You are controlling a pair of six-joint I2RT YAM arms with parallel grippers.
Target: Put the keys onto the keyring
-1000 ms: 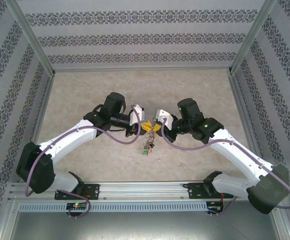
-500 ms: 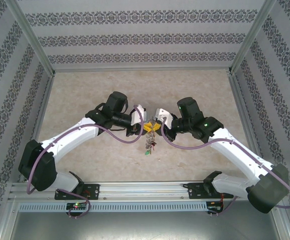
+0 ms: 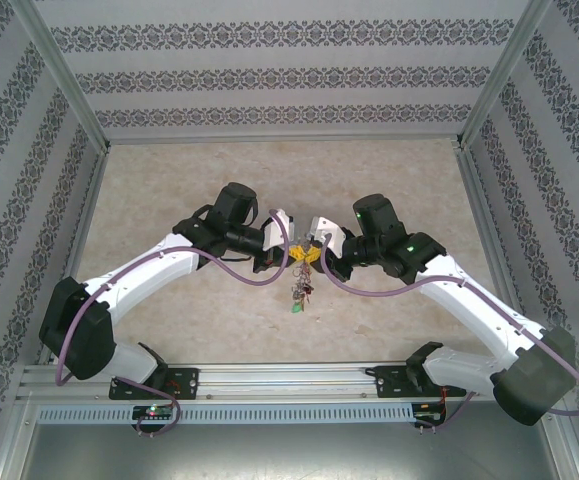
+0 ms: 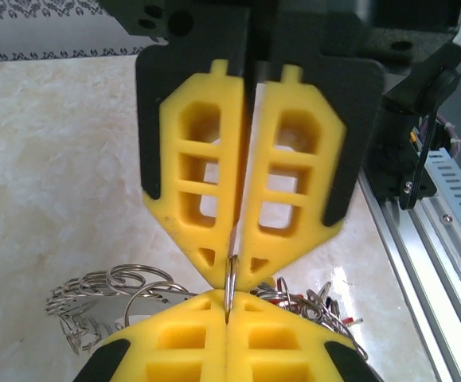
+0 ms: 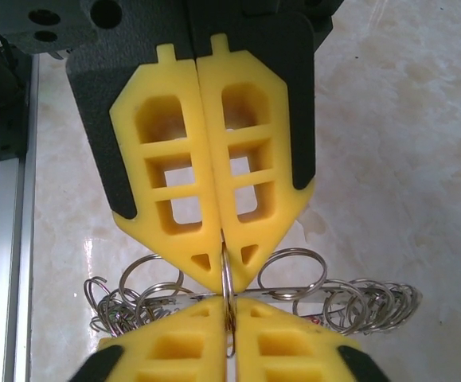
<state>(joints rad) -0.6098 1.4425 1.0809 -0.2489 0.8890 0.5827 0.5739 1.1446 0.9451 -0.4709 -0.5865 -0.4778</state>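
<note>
Left gripper (image 4: 227,310), right gripper (image 5: 230,314): both closed tip-to-tip, pinching same thin wire of keyring (image 3: 297,290) over worktop (image 3: 169,180) centre. Bunch hangs toward near edge. Loose keys: cannot pick out. Risks: wire slips from pinch, keyring twists, bunch drops. Uneven pull by either arm would cause it.

Table (image 3: 169,185): pale beige marbled top. Aluminium rail (image 3: 289,378) along near edge. Keyring (image 3: 297,292) bunch dangles over centre; contact unclear.
</note>
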